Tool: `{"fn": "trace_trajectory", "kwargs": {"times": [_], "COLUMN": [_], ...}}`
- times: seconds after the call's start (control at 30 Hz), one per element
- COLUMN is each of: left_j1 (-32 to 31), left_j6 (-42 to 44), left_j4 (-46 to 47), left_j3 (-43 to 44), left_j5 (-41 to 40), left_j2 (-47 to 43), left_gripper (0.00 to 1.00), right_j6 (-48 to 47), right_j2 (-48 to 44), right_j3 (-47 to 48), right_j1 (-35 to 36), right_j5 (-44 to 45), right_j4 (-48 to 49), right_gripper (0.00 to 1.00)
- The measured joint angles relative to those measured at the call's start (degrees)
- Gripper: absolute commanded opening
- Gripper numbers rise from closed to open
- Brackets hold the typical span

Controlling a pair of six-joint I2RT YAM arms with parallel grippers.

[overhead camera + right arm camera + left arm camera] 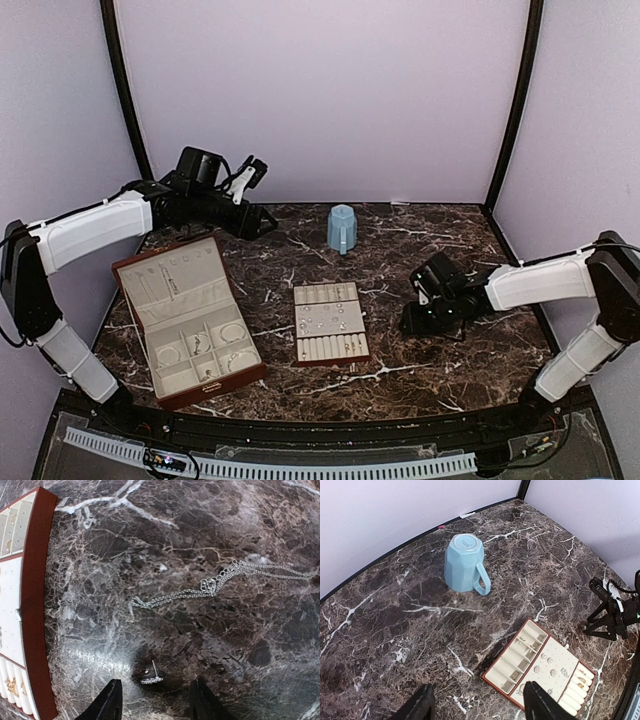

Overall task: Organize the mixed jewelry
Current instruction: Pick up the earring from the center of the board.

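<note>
Nearest, the right gripper [154, 687] is held open low over the marble table [260, 650], a tiny silver piece [151, 678], perhaps a stud, lying untouched between its fingers. A thin chain [215, 585] is stretched beyond it, right of the cream slotted tray [330, 322]. Farther back, the left gripper [479, 687] is spread empty, raised left of the upturned blue mug [465, 562].
</note>
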Motion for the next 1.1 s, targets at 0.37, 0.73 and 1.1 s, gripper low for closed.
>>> {"fn": "trace_trajectory", "kwargs": {"times": [0.37, 0.73, 1.1], "left_j1": [1.11, 1.66, 1.73], "left_j6": [0.66, 1.14, 1.16], "left_j4": [2.36, 4.07, 5.40], "left_j3": [-4.44, -5.31, -6.08], "left_j5": [0.37, 0.39, 0.39], "left_j2": [-0.85, -0.85, -1.05], "left_gripper": [0.63, 0.63, 0.63], "right_j6": [-5.46, -8.79, -8.11], "right_j2": [2.45, 3.74, 3.89], "right_j3": [2.16, 3.02, 3.41], "right_j1": [-0.04, -0.04, 0.72], "right_j5": [-0.79, -2.56, -5.57], "right_j4": [0.11, 1.31, 0.81], "right_gripper": [0.43, 0.40, 0.38]}}
